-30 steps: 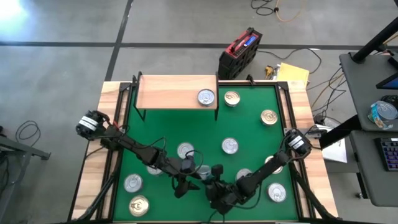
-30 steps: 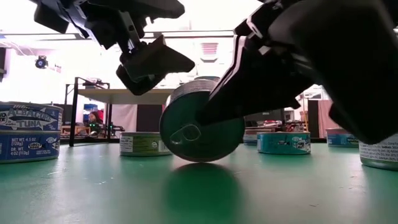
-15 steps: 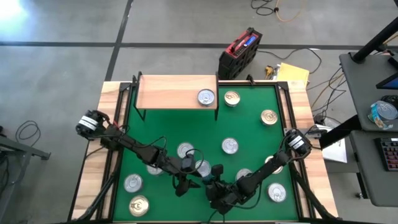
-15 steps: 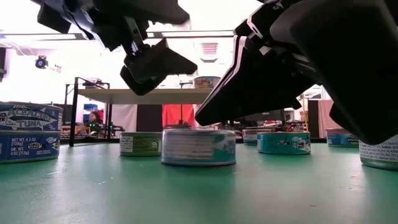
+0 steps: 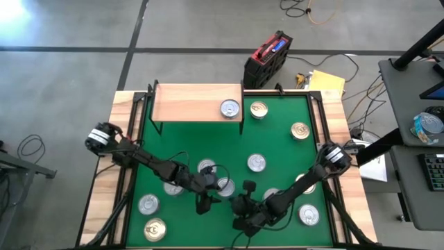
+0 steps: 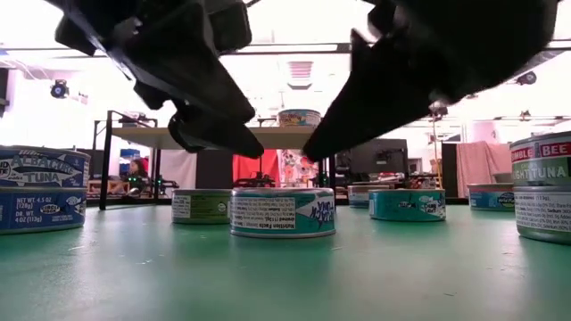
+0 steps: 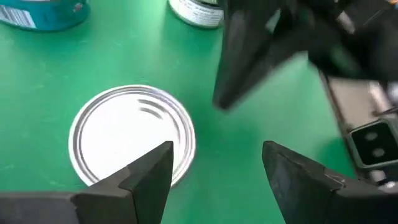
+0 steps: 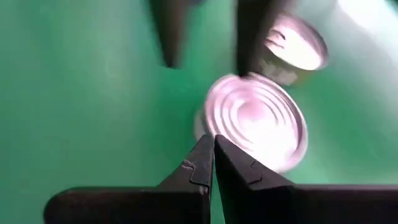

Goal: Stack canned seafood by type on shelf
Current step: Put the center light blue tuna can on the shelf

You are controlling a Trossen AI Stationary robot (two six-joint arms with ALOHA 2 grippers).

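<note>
Teal-sided round flat tin, silver-topped, now lies flat on the green mat, near its middle. A second ago it stood on its rim, lid facing the low camera, propped against the right arm's fingers; half a second ago it had already dropped flat. It has not shifted since.

In the left wrist view the same tin shows its plain ribbed silver face up, no pull tab seen on that side. In the right wrist view the tin lies just ahead of the fingertips.

Left gripper hovers just beside the tin, jaws spread wide, holding nothing; in the wrist view one finger overlaps the tin's edge, the other stands over bare mat. Right gripper has drawn back from the tin, fingers pressed fully together, empty.

Other tins lie scattered on the mat. A blue-labelled stack of two tuna tins stands at the low view's left edge.

Small light-wood shelf on black legs sits at the mat's far left corner, well apart from the grippers. One silver-topped tin rests on its right end; a gold-topped tin sits on the mat just beside the shelf.

Judgement: the tin appears righted and free for the left gripper to straddle and lift. Stacking is barely begun.
</note>
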